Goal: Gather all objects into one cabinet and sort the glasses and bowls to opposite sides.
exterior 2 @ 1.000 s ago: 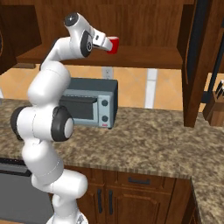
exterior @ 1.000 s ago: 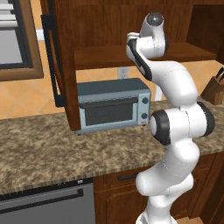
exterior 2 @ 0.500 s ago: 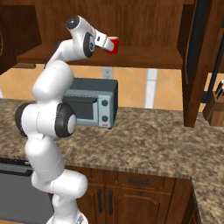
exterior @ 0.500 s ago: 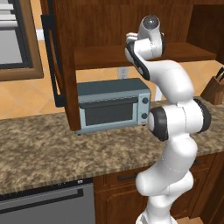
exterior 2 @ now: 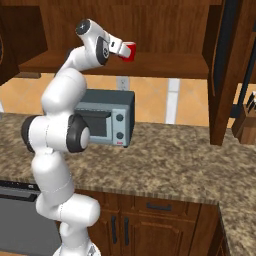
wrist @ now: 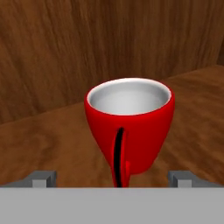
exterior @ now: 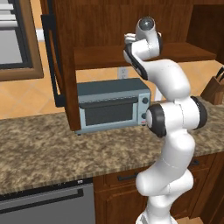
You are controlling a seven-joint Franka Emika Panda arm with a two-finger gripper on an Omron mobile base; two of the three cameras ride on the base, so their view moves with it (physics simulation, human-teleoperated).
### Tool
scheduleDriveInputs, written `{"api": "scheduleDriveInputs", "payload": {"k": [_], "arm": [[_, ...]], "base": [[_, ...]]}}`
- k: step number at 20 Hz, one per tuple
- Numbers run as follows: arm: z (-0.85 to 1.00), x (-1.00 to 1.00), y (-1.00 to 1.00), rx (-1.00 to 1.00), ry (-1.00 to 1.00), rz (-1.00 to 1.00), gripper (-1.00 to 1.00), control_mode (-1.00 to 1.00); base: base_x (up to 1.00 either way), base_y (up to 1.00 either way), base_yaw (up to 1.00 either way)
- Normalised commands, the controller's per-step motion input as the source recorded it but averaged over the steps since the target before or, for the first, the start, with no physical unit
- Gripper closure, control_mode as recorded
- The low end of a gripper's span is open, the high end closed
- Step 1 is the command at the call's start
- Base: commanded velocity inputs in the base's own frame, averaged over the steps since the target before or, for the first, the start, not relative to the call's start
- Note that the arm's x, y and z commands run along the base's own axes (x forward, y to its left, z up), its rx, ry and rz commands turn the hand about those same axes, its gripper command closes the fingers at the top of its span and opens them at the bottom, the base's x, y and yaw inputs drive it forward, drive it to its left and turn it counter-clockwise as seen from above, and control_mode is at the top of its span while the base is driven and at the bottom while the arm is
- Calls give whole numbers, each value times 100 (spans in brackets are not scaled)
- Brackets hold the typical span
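With my gripper (wrist: 114, 178) spread wide and holding nothing, the red cup (wrist: 130, 127) stood upright on the cabinet (exterior 2: 165, 65) shelf between my fingertips (wrist: 43, 178), so I judged centring on its body before squeezing mattered most.

Upright red cup (wrist: 130, 131) on cabinet shelf (wrist: 48, 144)

From the hand view I lose the red cup's (wrist: 130, 131) lower handle end behind the bottom band; my gripper's (wrist: 113, 178) 2 fingertips barely peek up
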Motion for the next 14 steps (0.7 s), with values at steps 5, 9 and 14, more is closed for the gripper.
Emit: {"api": "scheduleDriveInputs", "payload": {"k": [5, 9, 14], "arm": [[0, 3, -1, -2, 0, -3, -100, -100], [0, 17, -1, -1, 0, -7, -100, -100], [-3, 23, 0, 0, 0, -10, -100, -100]], "base": [[0, 0, 0], [0, 0, 0], [0, 0, 0]]}}
